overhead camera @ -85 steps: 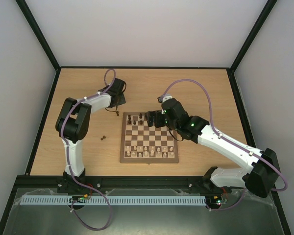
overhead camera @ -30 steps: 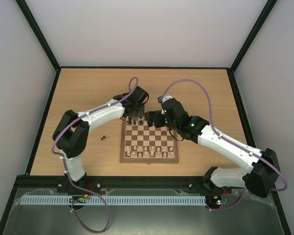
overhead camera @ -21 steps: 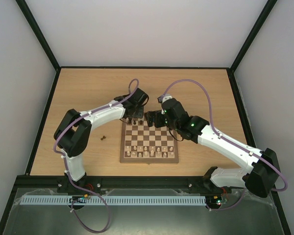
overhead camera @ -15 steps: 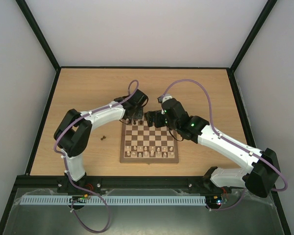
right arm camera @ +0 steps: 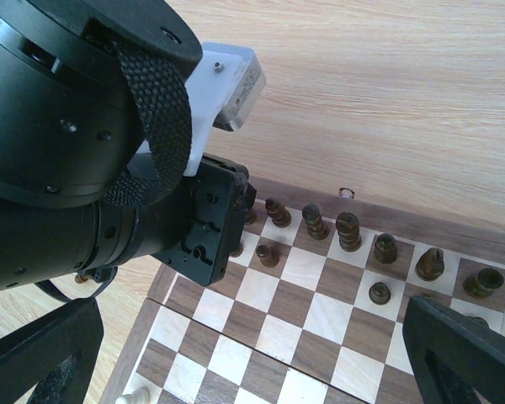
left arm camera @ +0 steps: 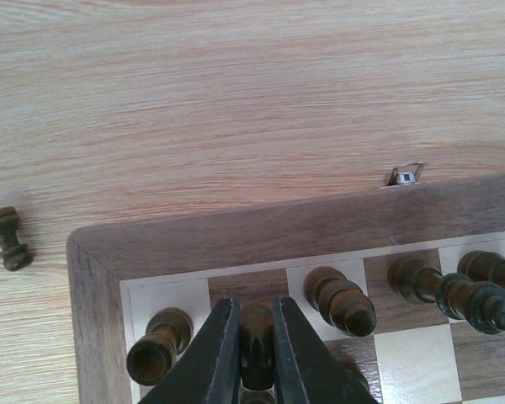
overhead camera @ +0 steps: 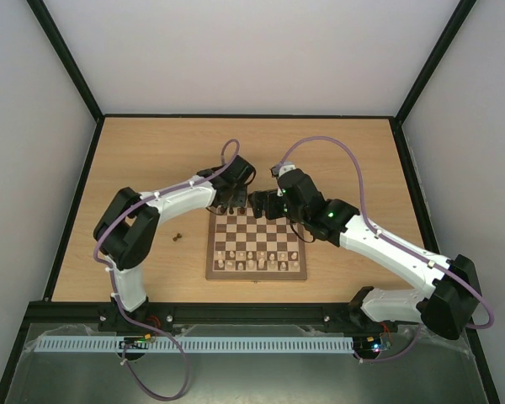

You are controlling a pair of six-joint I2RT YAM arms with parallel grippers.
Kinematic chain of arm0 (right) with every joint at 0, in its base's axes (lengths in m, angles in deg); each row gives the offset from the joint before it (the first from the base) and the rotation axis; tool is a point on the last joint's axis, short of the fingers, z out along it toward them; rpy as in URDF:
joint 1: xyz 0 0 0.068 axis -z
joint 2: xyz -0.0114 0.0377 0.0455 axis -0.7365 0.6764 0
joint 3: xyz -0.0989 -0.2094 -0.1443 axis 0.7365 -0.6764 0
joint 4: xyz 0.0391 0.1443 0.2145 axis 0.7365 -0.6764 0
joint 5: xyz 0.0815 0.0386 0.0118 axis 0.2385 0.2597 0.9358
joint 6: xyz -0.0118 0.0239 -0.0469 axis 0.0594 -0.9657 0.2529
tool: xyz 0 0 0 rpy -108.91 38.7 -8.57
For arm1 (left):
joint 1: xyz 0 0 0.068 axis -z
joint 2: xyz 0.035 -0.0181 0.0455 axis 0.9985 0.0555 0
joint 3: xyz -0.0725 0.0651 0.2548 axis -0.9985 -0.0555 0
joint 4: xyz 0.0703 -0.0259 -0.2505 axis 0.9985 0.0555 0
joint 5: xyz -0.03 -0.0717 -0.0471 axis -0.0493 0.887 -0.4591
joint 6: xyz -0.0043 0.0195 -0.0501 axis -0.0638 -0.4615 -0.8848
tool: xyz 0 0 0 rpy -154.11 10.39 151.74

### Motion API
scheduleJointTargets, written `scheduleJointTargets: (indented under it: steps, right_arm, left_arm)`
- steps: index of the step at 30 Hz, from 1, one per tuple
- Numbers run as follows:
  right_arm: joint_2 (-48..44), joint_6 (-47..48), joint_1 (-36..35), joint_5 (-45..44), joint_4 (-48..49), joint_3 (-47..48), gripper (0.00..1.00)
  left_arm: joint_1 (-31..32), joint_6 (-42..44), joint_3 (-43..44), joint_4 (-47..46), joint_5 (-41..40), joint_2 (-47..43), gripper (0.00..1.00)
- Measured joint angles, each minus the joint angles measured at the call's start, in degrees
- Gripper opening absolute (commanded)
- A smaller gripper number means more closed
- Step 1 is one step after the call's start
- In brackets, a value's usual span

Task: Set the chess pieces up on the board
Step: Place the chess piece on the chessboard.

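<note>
Left claw and right claw hang close together over the board's far rows.

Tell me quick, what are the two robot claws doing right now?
Left gripper: closed on a small dark brown wooden chess piece.
Right gripper: open, holding nothing.

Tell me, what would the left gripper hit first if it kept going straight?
Probably the chessboard, at the back-row square beside the corner rook, since the left gripper points down there holding a dark chess piece; height is unclear.
</note>
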Motion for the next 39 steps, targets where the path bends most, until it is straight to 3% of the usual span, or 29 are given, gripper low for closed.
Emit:
scheduleJointTargets:
  steps: [7, 12, 25, 30, 39]
  right_arm:
    - [0.0, 0.0, 0.0, 0.04, 0.0, -0.02, 0.99]
    - [0.0, 0.0, 0.0, 0.26, 0.0, -0.02, 0.98]
    - [0.0, 0.0, 0.0, 0.44, 0.0, -0.02, 0.99]
    - [0.0, 0.0, 0.0, 0.72, 0.02, -0.02, 0.99]
    - [0.0, 0.0, 0.0, 1.03, 0.04, -0.02, 0.99]
  left_arm:
    - [0.2, -0.2, 0.0, -0.04, 0.09, 0.63, 0.11]
    - [0.2, -0.33, 0.0, -0.17, 0.09, 0.72, 0.19]
    - [0.2, -0.5, 0.0, -0.39, 0.11, 0.94, 0.23]
    - [0.2, -0.66, 0.0, -0.33, -0.15, 0.24, 0.34]
    - [0.7, -0.48, -0.02, 0.33, -2.82, -9.38, 0.74]
